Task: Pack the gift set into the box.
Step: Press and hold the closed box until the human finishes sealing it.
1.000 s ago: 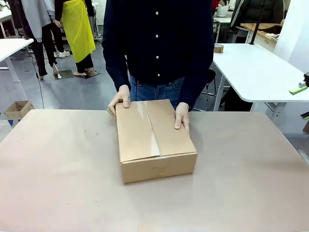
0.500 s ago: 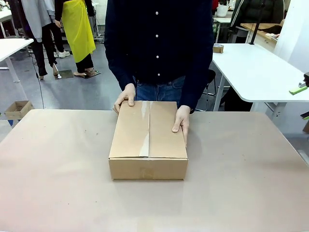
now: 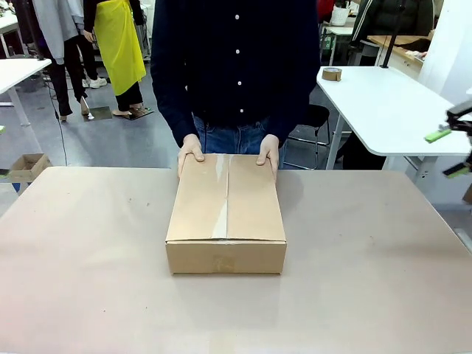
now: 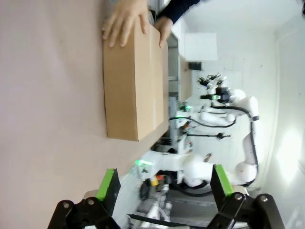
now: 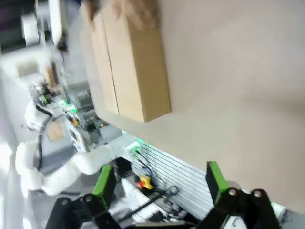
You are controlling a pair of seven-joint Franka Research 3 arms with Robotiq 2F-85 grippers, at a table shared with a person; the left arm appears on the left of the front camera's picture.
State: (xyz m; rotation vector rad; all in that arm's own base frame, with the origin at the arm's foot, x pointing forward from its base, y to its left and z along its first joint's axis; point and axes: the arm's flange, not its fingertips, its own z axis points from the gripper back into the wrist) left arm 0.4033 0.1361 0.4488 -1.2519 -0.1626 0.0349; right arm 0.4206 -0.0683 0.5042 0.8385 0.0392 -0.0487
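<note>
The box [image 3: 226, 214] is a closed brown carton with tape along its top seam, lying flat at the middle of the table. A person's hands [image 3: 190, 150] rest on its two far corners. The gift set is hidden. In the left wrist view the box [image 4: 136, 81] lies well ahead of my left gripper [image 4: 164, 183], which is open and empty. My right gripper [image 5: 159, 183] is also open and empty, with the box [image 5: 136, 71] far in front in a blurred picture. In the front view, the right gripper [image 3: 447, 151] shows at the right edge, off the table.
The brown table surface [image 3: 88, 280] has free room all around the box. A white side table [image 3: 391, 110] with a tape roll [image 3: 332, 74] stands at the back right. A tiny carton [image 3: 26, 166] sits on the floor at the left.
The person turned the box square to the table and shifted both hands to its far corners. My right gripper rose and moved inward at the right edge.
</note>
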